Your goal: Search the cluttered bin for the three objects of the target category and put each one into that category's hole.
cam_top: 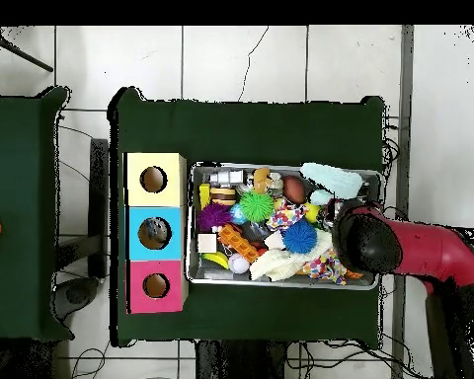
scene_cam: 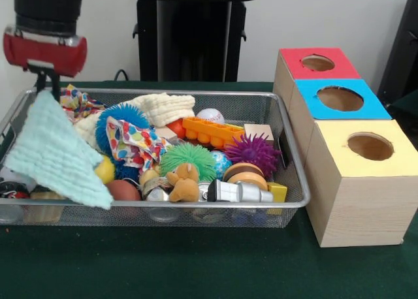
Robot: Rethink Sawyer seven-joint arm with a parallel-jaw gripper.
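Front view: my claw (scene_cam: 49,90) pinches a mint-green cloth (scene_cam: 57,150) by its corner, dangling over the wire bin's (scene_cam: 295,181) end farthest from the boxes; that thin grip could slip, dropping it back among the toys.

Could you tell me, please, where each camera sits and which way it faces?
Front view: across the table, facing the pedestal; it sees the bin and three boxes; the arm lifts a mint cloth.
Overhead view: above, looking straight down; the red arm reaches over the bin's right end.
Both share bin, boxes, cloth, arm.
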